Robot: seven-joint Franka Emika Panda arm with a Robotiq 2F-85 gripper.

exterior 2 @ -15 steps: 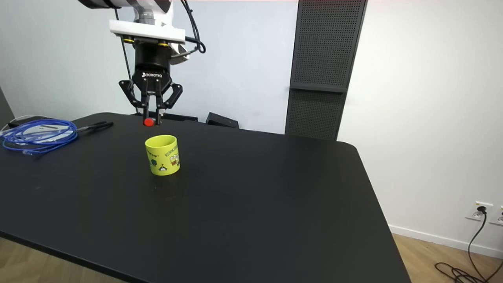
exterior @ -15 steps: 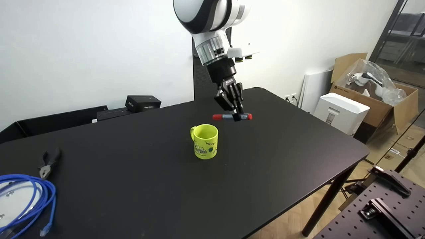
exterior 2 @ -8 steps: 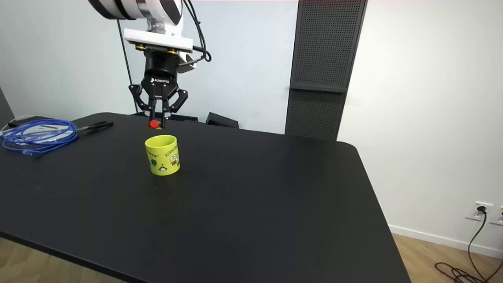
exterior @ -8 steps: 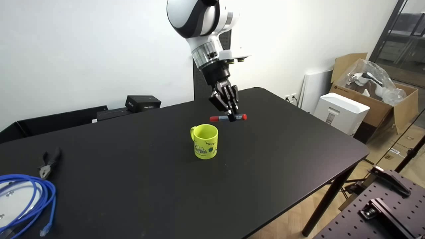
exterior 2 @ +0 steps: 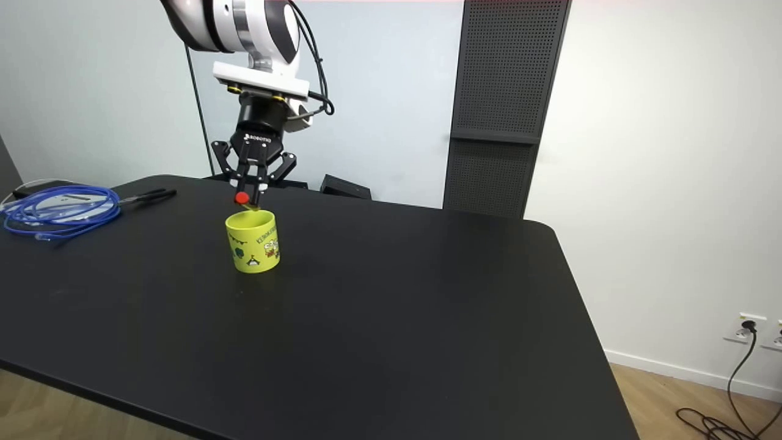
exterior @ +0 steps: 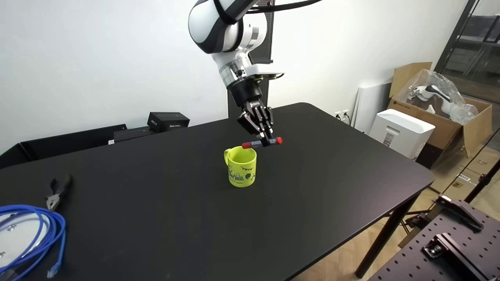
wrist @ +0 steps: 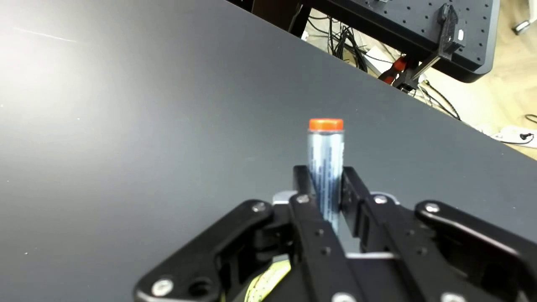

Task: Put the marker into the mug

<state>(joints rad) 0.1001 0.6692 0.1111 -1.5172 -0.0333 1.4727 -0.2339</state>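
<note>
The marker is grey with red ends. My gripper is shut on its middle and holds it nearly level, its left end slightly lower, in the air. The mug is yellow-green and stands upright on the table, handle to the left. In that exterior view the marker's left end overlaps the mug's back rim. In an exterior view the gripper and the marker's red end show just above the mug. In the wrist view the marker stands between both fingers; only a sliver of the mug shows.
Pliers and a coiled blue cable lie on the table at its left. Black boxes stand at the back edge. A perforated board is off the table's right side.
My gripper has moved left and a little down in one exterior view, and right and down in the other, bringing the marker closer to the mug. The marker has tilted slightly. The mug has not moved.
</note>
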